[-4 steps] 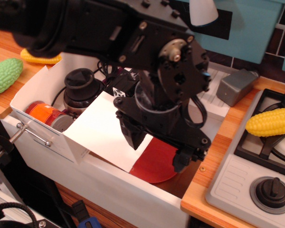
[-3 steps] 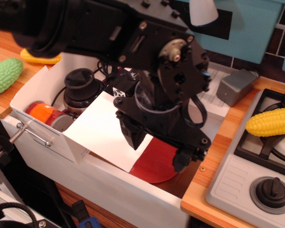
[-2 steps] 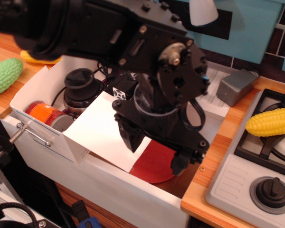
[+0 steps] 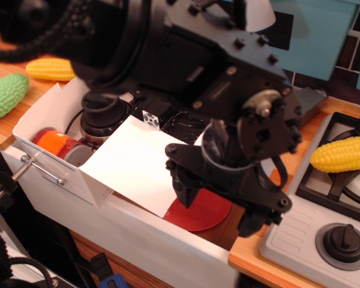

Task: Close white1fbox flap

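Observation:
The white1fbox (image 4: pixel 45 111) sits open at the left, with a black round object (image 4: pixel 101 108) and an orange can (image 4: pixel 54 143) inside. Its flap (image 4: pixel 132 162) shows its plain white face up and slopes from the carton's front wall out to the right, over the edge of a red plate (image 4: pixel 207 211). My black gripper (image 4: pixel 222 205) hangs just right of the flap's right edge, above the red plate. One finger (image 4: pixel 185 187) is next to the flap's corner. The jaws stand apart with nothing between them.
A green vegetable (image 4: pixel 6 95) and a yellow corn (image 4: pixel 51 69) lie on the wooden counter at the left. Another corn (image 4: pixel 342 153) lies on the stove at the right, near a black knob (image 4: pixel 343 240). The white sink basin's front wall (image 4: pixel 168 246) runs below the carton.
My gripper has swung right and a little down, off the flap's right part, so more of the flap shows. The flap and carton have not moved.

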Motion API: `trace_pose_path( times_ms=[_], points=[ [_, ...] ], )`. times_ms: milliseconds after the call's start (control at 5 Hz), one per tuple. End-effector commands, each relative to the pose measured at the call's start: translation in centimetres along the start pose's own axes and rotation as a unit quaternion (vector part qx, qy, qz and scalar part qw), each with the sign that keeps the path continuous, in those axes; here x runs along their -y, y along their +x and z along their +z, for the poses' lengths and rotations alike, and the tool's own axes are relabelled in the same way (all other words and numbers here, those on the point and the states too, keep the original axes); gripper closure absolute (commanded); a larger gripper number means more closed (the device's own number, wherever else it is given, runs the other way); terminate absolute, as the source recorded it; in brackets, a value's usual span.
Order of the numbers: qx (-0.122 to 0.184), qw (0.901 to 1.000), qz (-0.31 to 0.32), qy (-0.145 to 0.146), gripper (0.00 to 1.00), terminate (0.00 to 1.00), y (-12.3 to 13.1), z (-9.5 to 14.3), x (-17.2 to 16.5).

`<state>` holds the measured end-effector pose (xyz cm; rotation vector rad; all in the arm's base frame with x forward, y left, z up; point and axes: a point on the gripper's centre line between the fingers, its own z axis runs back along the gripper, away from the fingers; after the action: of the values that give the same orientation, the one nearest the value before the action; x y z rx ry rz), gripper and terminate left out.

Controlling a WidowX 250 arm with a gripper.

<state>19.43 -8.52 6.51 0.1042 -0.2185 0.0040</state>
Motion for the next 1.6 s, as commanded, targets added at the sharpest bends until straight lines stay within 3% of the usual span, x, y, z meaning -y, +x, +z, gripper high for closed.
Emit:
trace_pose_path(
  times_ms=[0, 200, 600, 800, 1200, 1400],
  points=[
    [0.024, 0.9996, 0.014, -0.004, 0.00, 0.00, 0.6, -1.5, 0.6],
    [0.022, 0.9997, 0.013, -0.004, 0.00, 0.00, 0.6, -2.7, 0.3],
    [0.040, 0.9971, 0.017, 0.063, 0.00, 0.00, 0.0, -5.1, -0.3],
    [0.033, 0.9970, -0.002, 0.070, 0.00, 0.00, 0.4, -5.4, -1.7],
    [0.007, 0.9896, -0.054, 0.133, 0.00, 0.00, 1.5, -2.9, -2.5],
    [-0.003, 0.9871, -0.063, 0.147, 0.00, 0.00, 1.6, -1.7, -3.0]
  ],
)
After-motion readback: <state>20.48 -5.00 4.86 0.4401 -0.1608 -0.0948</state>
